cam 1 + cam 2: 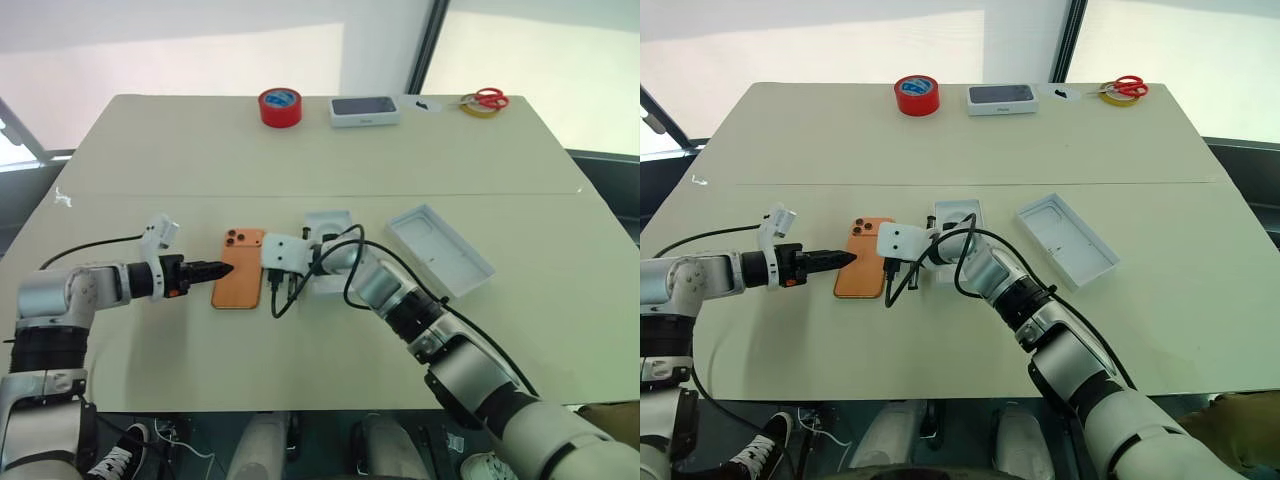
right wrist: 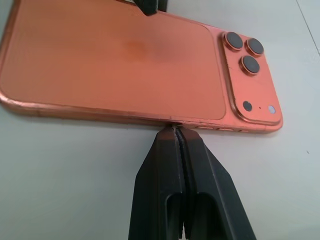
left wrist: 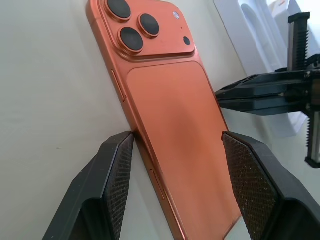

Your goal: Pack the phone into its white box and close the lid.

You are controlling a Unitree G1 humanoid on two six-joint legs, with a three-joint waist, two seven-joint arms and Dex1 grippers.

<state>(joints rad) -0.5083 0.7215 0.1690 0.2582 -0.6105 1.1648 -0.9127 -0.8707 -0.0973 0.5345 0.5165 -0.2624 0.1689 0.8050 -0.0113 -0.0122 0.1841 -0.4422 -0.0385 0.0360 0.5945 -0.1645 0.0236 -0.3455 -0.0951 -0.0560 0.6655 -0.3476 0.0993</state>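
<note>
In the left eye view, the phone (image 1: 239, 268) is seen lying camera side up on the surface (image 1: 200, 150), its lens cluster at the far end. The left gripper (image 1: 224, 268) is placed at the phone's left edge, the right gripper (image 1: 268, 284) at its right edge. The white box (image 1: 330, 248) lies just right of the phone, partly hidden by the right arm; the lid (image 1: 440, 248) lies further right, open side up. At the far edge are seen a red tape roll (image 1: 280, 107), a box printed with a dark phone (image 1: 365, 110) and scissors (image 1: 487, 99).

In the left wrist view, the left gripper's fingers (image 3: 116, 182) are held wide apart astride the phone's near end, not clamped on it.

In the right wrist view, the right gripper's fingers (image 2: 192, 165) are pressed together, tips touching the phone's long edge.
</note>
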